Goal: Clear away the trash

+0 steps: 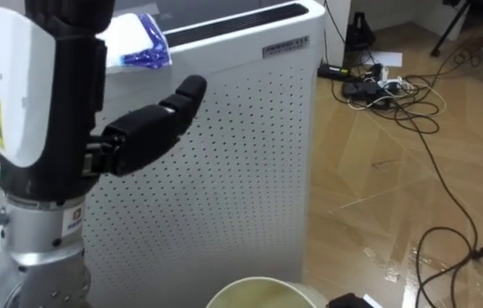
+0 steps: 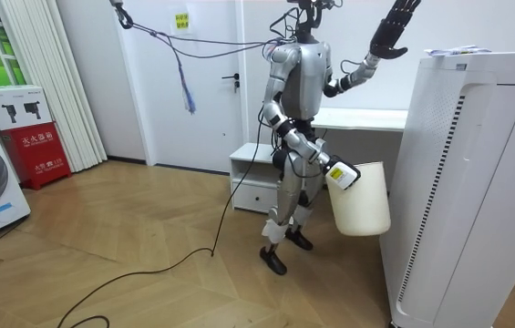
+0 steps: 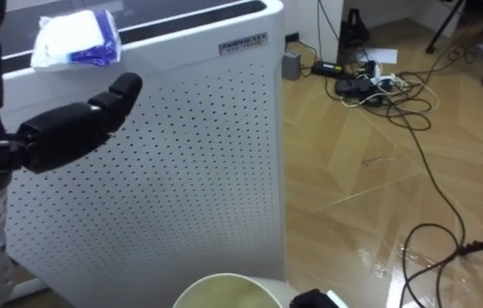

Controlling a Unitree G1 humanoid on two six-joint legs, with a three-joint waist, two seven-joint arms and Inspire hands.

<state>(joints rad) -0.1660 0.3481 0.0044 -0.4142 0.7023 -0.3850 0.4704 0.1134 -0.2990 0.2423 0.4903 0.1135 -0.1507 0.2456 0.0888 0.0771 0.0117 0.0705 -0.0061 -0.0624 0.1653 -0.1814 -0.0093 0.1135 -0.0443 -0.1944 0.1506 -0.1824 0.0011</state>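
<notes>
A crumpled white and blue packet point(image 1: 138, 41) lies on top of a tall white perforated appliance point(image 1: 241, 154), near its left end. My left hand point(image 1: 61, 77) is raised in front of the appliance, just left of and below the packet, open, with the thumb point(image 1: 151, 128) stretched out toward the panel and not touching the packet. In the room view this hand point(image 2: 392, 35) is lifted high with fingers spread, short of the packet point(image 2: 453, 51). My right hand point(image 2: 341, 175) holds a white bin point(image 2: 359, 196) low at my side; its rim point(image 1: 254, 291) shows at the bottom edge.
I stand on a wooden floor close to the appliance. A power strip with tangled cables point(image 1: 378, 85) lies on the floor at the far right, and a black cable point(image 1: 446, 239) loops nearer. Behind me are a low white drawer unit point(image 2: 257, 178) and a desk point(image 2: 366, 118).
</notes>
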